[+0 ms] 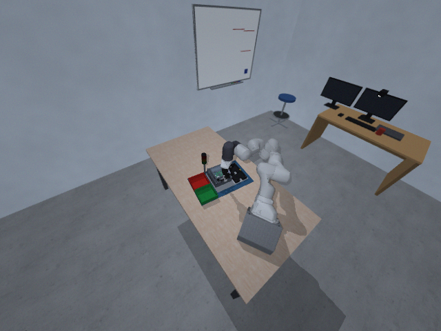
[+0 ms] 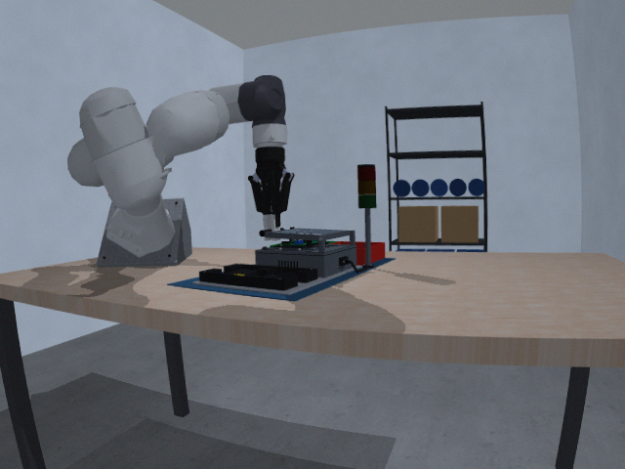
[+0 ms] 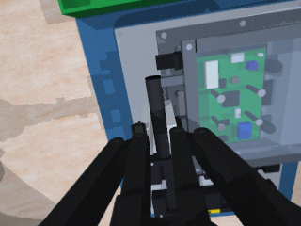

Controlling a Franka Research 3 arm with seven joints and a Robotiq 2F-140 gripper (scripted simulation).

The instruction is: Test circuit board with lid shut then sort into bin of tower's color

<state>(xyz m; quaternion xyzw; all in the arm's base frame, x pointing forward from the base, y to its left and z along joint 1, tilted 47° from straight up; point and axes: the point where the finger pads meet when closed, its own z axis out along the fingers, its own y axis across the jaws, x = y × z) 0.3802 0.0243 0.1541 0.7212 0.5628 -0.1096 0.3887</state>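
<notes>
Pressure should run straight down through the black bar handle (image 3: 157, 118), pinched in the hand (image 3: 160, 141) at the lid's nine-o'clock edge. Green circuit board (image 3: 231, 96) lies inside the grey tester (image 2: 298, 260); latch engagement is hard to judge.

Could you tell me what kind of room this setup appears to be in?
Probably a lab or workshop: a whiteboard on the wall, a desk with two monitors, and a metal storage shelf holding boxes.
</notes>
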